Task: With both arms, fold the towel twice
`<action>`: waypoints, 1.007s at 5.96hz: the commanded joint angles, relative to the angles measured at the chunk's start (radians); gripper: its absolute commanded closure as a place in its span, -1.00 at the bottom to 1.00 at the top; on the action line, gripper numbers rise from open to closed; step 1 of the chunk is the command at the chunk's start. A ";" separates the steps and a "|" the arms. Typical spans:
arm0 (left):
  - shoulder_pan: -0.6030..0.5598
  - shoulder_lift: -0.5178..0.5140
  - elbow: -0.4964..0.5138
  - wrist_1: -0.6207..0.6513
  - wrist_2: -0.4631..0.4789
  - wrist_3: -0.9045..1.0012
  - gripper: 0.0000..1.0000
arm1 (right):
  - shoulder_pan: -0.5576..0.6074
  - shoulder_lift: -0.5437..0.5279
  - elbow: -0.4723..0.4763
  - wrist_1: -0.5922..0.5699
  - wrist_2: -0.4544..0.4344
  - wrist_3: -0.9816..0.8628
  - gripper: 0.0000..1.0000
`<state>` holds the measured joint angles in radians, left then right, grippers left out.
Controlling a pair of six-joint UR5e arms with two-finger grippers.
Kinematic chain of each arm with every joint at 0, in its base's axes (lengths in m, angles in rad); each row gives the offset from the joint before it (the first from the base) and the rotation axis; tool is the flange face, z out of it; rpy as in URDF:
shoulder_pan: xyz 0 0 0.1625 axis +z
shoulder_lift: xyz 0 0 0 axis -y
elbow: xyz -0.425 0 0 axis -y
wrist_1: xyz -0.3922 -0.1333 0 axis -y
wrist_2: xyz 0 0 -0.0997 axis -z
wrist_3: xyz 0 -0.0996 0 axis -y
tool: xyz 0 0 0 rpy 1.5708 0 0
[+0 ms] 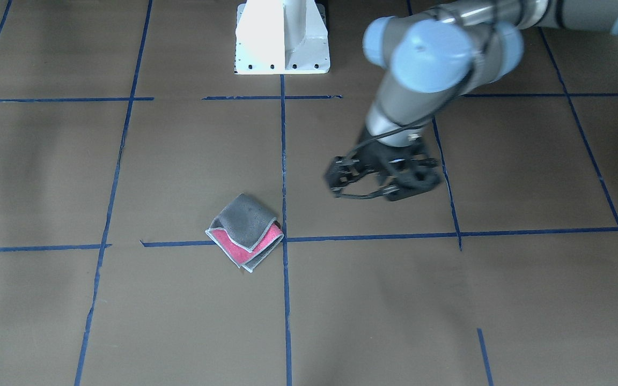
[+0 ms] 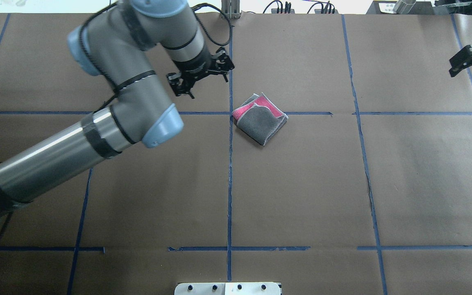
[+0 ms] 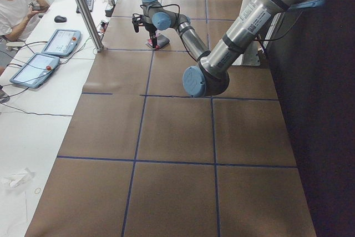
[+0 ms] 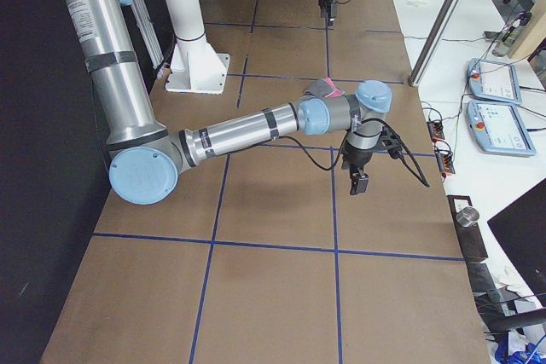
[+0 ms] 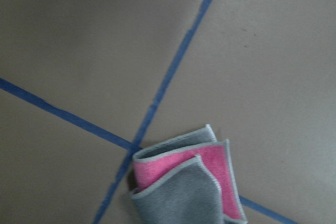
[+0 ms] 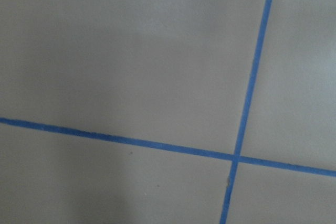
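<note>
There is one towel [image 1: 244, 228] and one white pedestal [image 1: 282, 37]. Two arms show, the left arm [image 2: 129, 96] and right arm [image 4: 239, 130].

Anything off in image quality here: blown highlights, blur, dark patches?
Front-facing: the base is blown out to plain white, and soft shadows dull the table on the view's left. Left wrist: soft focus, the towel looks slightly fuzzy. Right wrist: soft too, showing only tape lines. Overhead: sharp, evenly lit.

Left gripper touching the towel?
Apart. The overhead view shows the left gripper off to one side of the towel, with a strip of bare table between them. The front-facing view shows the same gap.
</note>
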<state>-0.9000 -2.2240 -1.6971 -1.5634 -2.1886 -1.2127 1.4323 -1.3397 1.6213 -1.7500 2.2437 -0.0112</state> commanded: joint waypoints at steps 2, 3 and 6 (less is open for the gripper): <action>-0.324 0.408 -0.113 0.016 -0.202 0.617 -1.00 | 0.141 -0.168 0.015 -0.019 0.132 -0.104 -1.00; -0.417 0.503 -0.086 0.014 -0.210 0.821 -1.00 | 0.140 -0.173 0.008 -0.019 0.140 -0.099 -1.00; -0.673 0.567 0.243 0.016 -0.208 1.395 -1.00 | 0.140 -0.329 0.003 0.184 0.152 -0.061 -1.00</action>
<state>-1.4930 -1.6630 -1.5688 -1.5486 -2.3970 -0.0033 1.5721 -1.6009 1.6237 -1.6794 2.3872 -0.0988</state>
